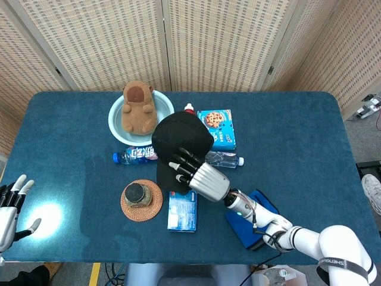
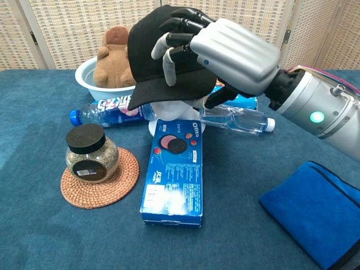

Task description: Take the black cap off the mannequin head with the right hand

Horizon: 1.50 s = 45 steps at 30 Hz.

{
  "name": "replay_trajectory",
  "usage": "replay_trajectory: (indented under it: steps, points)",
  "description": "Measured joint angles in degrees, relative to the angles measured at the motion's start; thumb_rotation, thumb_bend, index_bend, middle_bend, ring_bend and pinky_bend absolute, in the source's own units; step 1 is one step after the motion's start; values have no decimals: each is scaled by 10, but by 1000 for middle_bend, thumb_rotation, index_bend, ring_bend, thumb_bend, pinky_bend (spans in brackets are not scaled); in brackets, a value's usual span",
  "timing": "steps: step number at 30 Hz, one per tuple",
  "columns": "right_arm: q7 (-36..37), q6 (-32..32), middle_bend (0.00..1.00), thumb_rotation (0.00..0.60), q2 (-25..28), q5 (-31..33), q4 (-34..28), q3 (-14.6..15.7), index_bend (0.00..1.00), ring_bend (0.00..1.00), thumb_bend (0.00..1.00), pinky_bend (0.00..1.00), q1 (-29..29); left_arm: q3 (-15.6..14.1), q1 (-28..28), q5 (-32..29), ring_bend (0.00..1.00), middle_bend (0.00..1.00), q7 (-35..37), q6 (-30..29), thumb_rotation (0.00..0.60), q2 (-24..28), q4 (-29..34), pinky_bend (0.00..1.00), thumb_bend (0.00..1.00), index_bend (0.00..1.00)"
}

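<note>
The black cap [image 2: 151, 56] [image 1: 178, 138] sits tilted on the white mannequin head [image 2: 171, 114], its brim raised on the right side so the white head shows beneath. My right hand [image 2: 219, 50] [image 1: 199, 174] grips the cap, fingers curled over the crown and brim and the thumb under the brim. The mannequin head is hidden in the head view. My left hand [image 1: 12, 208] rests with fingers spread at the table's near left corner, holding nothing.
An Oreo box [image 2: 173, 171] lies in front of the mannequin head. A jar [image 2: 90, 153] stands on a wicker coaster. Behind are a bowl [image 2: 84, 72] with a plush toy [image 2: 112, 53], a blue-label bottle [image 2: 104, 109], a clear bottle [image 2: 236, 119], a cookie box [image 1: 215, 128]. A blue cloth [image 2: 315, 211] lies right.
</note>
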State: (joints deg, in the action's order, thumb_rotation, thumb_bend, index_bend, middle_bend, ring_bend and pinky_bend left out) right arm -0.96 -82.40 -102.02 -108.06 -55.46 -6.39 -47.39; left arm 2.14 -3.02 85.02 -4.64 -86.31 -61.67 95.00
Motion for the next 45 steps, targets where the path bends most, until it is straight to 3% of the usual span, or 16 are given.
replay_trajectory:
  steps: [12, 21, 45]
  points:
    - [24, -35, 420, 600, -9, 15, 17, -4, 833, 180, 399, 4, -5, 0, -1, 0, 1, 0, -4, 1, 600, 0, 2, 0, 202, 17]
    - [18, -50, 458, 600, -6, 25, 13, -16, 892, 214, 399, 4, -10, -1, -2, 2, 2, 0, -5, 1, 600, 1, 5, 0, 202, 16]
    - [8, -58, 478, 600, 2, 90, 8, -85, 904, 239, 399, 4, -42, -4, -1, 6, 1, 0, 9, 1, 600, 1, 3, 0, 201, 16]
